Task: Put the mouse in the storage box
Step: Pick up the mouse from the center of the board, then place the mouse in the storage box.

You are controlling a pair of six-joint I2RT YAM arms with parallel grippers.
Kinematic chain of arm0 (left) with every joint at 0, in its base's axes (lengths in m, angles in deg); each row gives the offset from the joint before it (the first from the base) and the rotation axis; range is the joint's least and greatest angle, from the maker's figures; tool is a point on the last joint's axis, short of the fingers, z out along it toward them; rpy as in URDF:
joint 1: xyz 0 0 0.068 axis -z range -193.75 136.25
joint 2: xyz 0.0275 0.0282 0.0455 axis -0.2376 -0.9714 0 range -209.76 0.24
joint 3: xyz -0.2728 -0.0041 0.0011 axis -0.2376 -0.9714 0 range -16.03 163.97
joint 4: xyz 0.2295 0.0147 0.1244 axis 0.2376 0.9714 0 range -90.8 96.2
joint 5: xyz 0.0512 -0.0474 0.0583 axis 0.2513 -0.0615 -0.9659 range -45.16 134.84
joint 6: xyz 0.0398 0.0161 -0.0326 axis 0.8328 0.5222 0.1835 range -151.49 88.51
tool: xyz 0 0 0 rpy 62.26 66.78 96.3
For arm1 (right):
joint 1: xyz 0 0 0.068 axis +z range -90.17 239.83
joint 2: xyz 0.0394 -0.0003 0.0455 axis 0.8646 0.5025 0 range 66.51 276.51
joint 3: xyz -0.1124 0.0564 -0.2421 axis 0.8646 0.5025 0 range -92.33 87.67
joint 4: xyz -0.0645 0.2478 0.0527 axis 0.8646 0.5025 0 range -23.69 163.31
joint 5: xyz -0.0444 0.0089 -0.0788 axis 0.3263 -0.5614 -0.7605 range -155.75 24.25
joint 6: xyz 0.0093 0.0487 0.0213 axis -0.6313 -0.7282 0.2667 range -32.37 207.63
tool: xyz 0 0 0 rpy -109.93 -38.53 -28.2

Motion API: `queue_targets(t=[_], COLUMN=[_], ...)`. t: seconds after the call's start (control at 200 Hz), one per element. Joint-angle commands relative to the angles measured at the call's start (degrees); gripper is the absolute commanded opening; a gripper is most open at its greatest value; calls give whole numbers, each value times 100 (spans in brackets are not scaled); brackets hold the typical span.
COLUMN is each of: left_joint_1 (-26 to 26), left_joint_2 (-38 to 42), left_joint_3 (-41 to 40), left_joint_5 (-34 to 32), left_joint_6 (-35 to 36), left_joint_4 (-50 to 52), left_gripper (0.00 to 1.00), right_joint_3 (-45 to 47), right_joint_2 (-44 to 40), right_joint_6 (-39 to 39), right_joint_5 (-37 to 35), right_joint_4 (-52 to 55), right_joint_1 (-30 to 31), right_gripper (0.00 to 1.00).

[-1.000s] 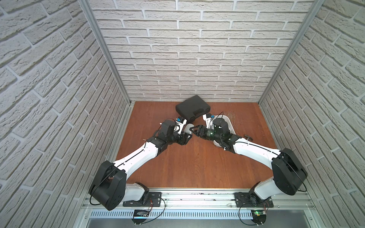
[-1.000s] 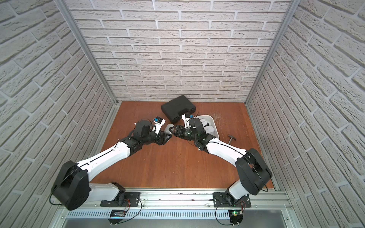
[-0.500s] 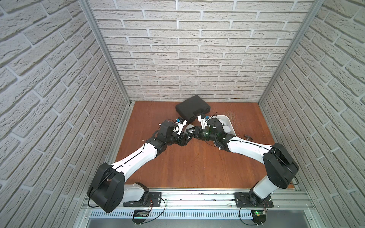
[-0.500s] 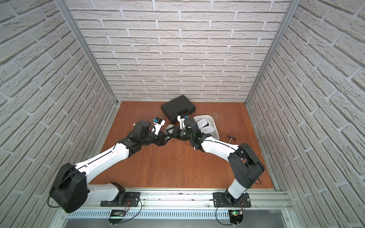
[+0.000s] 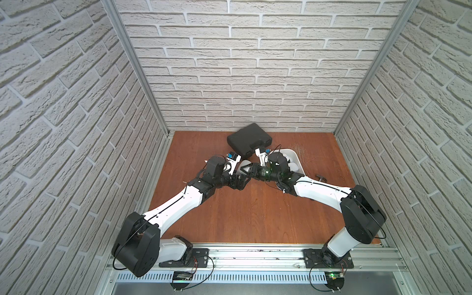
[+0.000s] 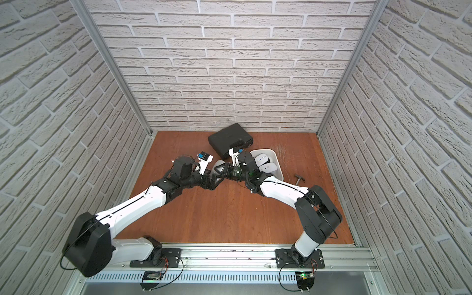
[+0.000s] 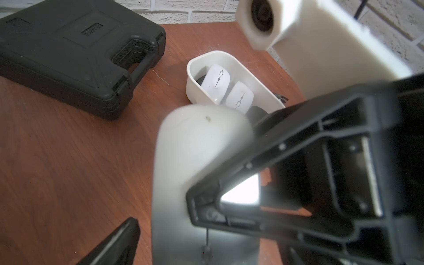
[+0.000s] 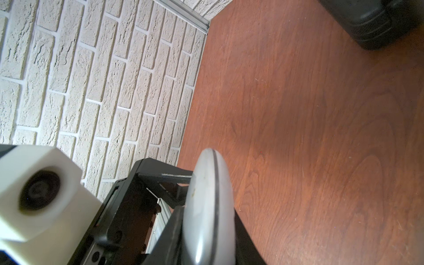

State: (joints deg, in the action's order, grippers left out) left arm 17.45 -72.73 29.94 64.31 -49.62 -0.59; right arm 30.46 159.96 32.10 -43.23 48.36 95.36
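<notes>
White mouse [image 7: 197,146] pinched in right pincer [image 5: 247,171], held off the wooden counter [image 5: 255,217], near white storage box [image 7: 191,75] holding two white mice [image 7: 215,82]. Left pincer [image 5: 241,180] spread, visible finger [image 7: 114,243] clear of mouse. Black hard-shell case [image 5: 249,139] beside box.

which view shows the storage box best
Left wrist view: the storage box is close, two white mice visible inside. Both top views show it small, partly behind the right arm; right wrist view misses it.

The left arm [image 5: 178,204] and right arm [image 5: 319,191] meet in the middle. The left gripper [image 5: 245,179] is spread wide. The right gripper [image 5: 244,170] pinches the mouse [image 7: 197,142].
</notes>
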Motion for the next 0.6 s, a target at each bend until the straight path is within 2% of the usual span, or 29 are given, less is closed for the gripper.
queue_targets(t=[0.0,0.175,0.32,0.595], left_joint_1=[-21,-24,-56,-251], left_joint_2=[280,555,774,990], left_joint_3=[-89,-177,-213,-448], left_joint_5=[-165,-494,-861,-1052], left_joint_6=[-33,-50,-83,-180], left_joint_4=[-226,-82,111,217], left_gripper=[98,98,98,98], right_joint_3=[-124,-95,-50,605], right_joint_2=[7,-110,-323,-967], right_joint_6=[161,339,557,656], right_joint_5=[-29,-146,-226,-45], right_joint_4=[-226,-103,139,405], right_joint_1=[68,-78,-436,-2101], right_gripper=[13,13,12,12])
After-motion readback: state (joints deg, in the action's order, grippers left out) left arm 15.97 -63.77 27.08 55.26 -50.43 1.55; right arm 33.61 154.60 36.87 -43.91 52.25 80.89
